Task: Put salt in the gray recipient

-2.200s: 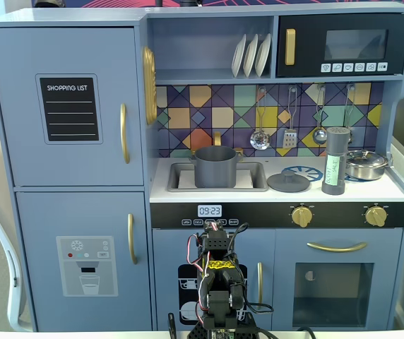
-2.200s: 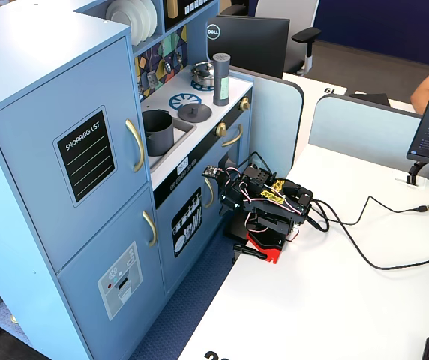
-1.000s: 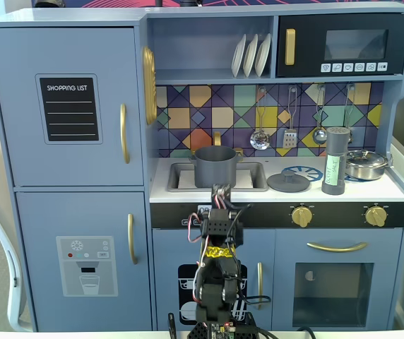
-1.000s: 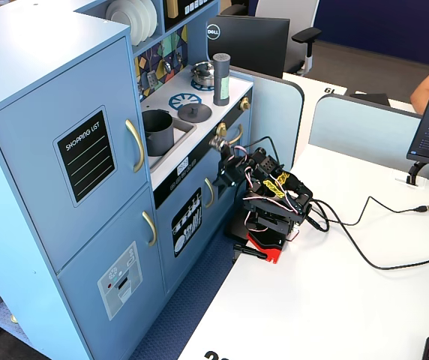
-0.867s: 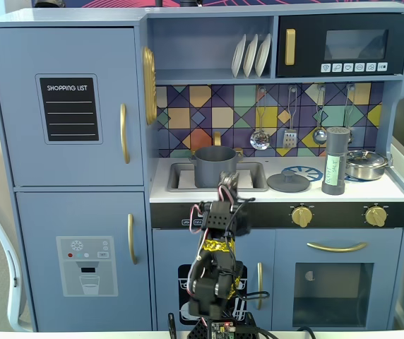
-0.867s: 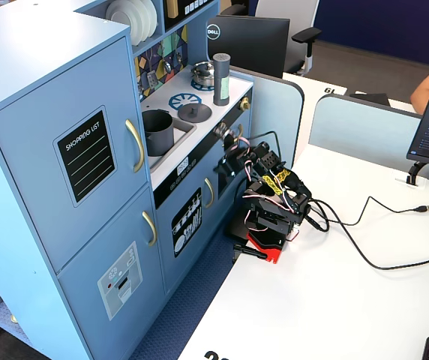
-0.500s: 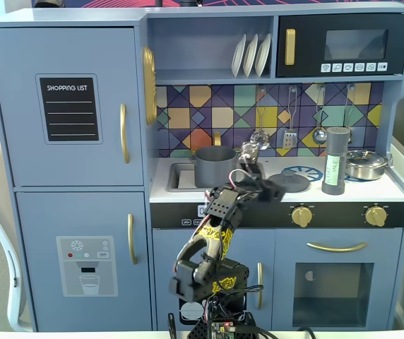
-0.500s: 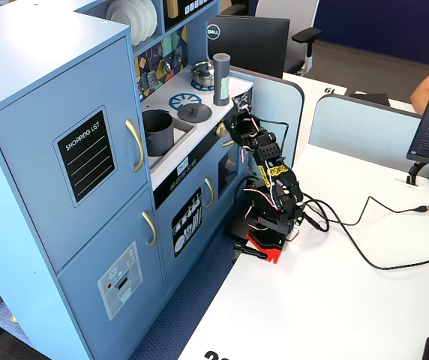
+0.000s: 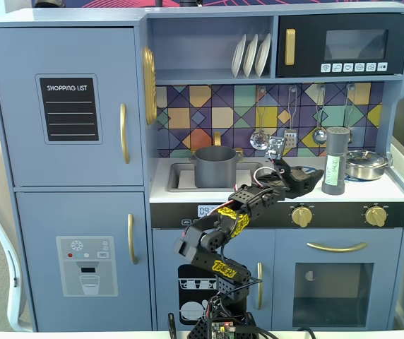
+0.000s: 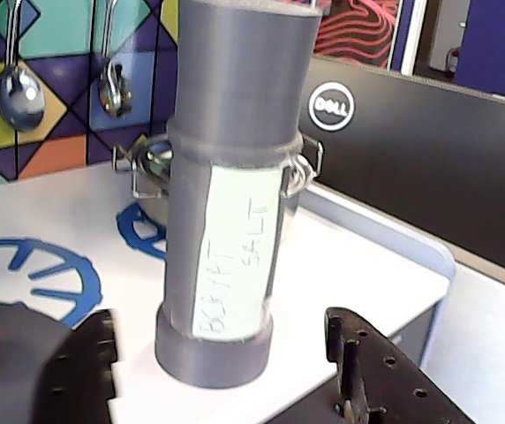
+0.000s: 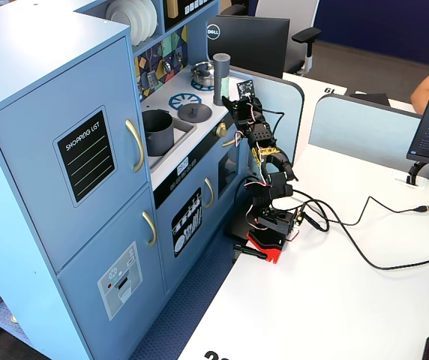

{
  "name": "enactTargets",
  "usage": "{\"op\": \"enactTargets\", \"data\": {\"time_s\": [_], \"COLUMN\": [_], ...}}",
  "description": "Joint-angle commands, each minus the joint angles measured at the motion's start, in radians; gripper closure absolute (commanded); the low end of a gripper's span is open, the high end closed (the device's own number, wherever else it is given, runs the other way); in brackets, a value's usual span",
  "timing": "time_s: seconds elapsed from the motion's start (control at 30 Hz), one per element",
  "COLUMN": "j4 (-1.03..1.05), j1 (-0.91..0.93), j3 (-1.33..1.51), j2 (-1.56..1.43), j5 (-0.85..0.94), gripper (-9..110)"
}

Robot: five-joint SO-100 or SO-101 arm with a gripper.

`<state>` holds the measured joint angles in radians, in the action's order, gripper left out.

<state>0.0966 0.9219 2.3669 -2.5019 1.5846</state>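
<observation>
Wrist view: gripper (image 10: 226, 371) jaws spread apart, holding nothing, one dark finger (image 10: 89, 367) at each side of the frame bottom. Salt (image 10: 230, 190) stands upright on the white counter (image 10: 341, 265) just ahead, not touching the jaws. Steel pan (image 10: 146, 172) behind it. Fixed view: gray recipient (image 9: 215, 167) sits in the sink, well left of the salt.

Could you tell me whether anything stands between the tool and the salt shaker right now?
Nothing visible does: in the wrist view the salt shaker stands upright straight ahead of the open tool, with bare counter between them.
</observation>
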Motion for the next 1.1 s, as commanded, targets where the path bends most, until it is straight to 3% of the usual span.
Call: {"op": "enactTargets", "data": {"time_s": [0.0,0.17,1.07], "j4": [-0.060,-0.066,-0.181], "j1": [0.023,0.031,0.031], "j3": [-0.129,-0.249,-0.598], "j2": [0.077,0.209,0.667], "j5": [-0.038,-0.044,-0.104], "gripper": [65,57,55]}}
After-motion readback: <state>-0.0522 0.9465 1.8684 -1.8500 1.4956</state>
